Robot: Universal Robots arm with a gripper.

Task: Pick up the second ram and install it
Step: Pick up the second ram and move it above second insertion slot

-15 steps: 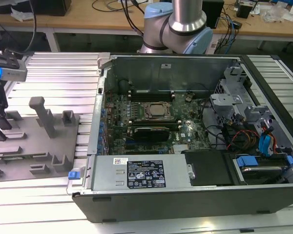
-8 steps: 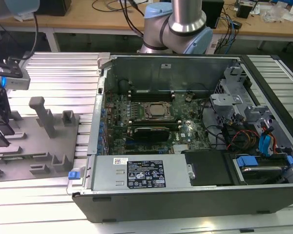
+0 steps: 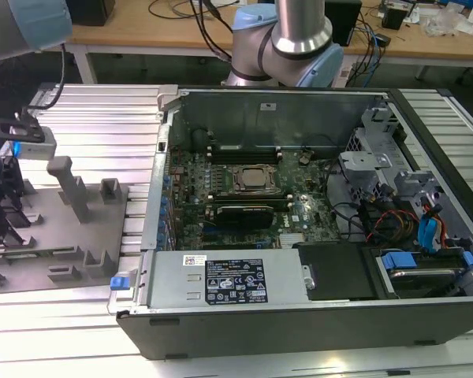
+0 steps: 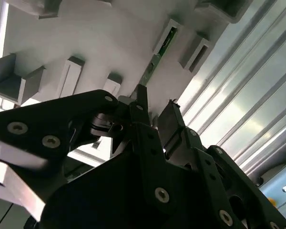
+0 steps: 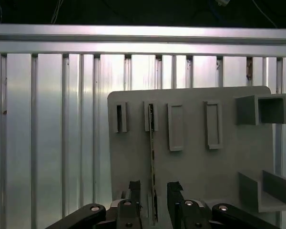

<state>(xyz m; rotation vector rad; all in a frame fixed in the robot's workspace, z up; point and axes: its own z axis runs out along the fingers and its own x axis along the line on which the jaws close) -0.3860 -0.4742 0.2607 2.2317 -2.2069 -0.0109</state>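
The second ram is a thin green stick standing on edge in a slot of the grey holder plate. My gripper is open and straddles the near end of the stick, one black finger on each side with a gap to the board. The second wrist view has the same stick running away from the gripper between the holder's blocks. In the exterior view the gripper hangs over the holder plate at the exterior view's far left, well apart from the open computer case.
The case lies open on the slatted aluminium table, with the motherboard's CPU socket and long black slots inside. A tall grey post and several raised blocks stand on the holder plate. Cables and drive bays fill the case's right side.
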